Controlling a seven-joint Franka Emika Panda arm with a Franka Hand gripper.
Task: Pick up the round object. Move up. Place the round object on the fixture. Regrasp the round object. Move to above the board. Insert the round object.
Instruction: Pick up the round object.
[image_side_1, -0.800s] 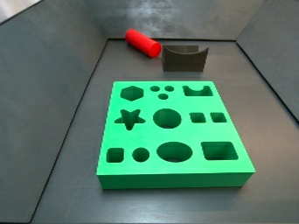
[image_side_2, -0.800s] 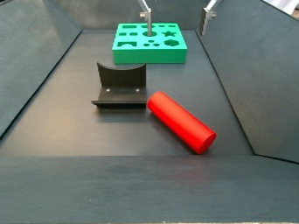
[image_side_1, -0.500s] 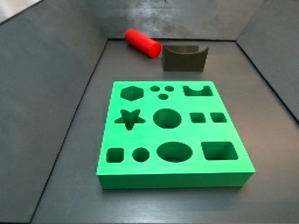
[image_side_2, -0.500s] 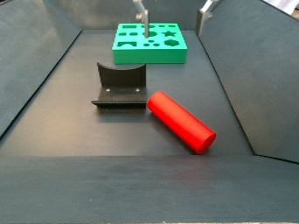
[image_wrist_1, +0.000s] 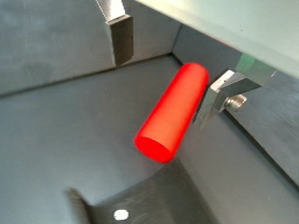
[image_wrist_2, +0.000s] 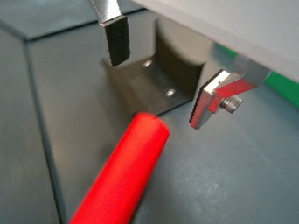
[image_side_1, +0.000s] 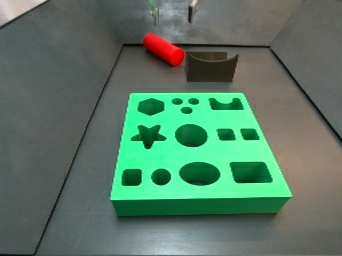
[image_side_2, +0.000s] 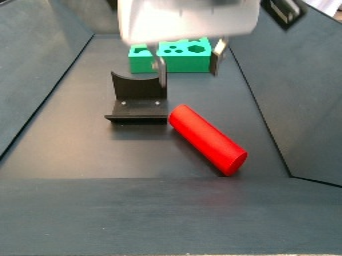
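The round object lies flat on the dark floor, untouched, so the picking-up step has not begun. In a side view it sits right of centre in the frame, its long axis running diagonally from the upper left, near the fixture, down to the lower right. In a side view from the far end, it is the small red cylinder at the top of the frame, just left of the fixture and well beyond the board.

The gripper hangs above the round object and clear of it, with its fingers spread apart and nothing between them. In a wrist view, one finger shows at the upper left and its mate at the right edge, and the round object lies below, closer to the right-hand finger than to the middle of the gap. Its long axis runs roughly across the line that joins the two fingers, which is the orientation a closing grasp wants.

My reading is that the coming move is a straight descent with a small sideways correction, so that the fingers straddle the cylinder's middle.
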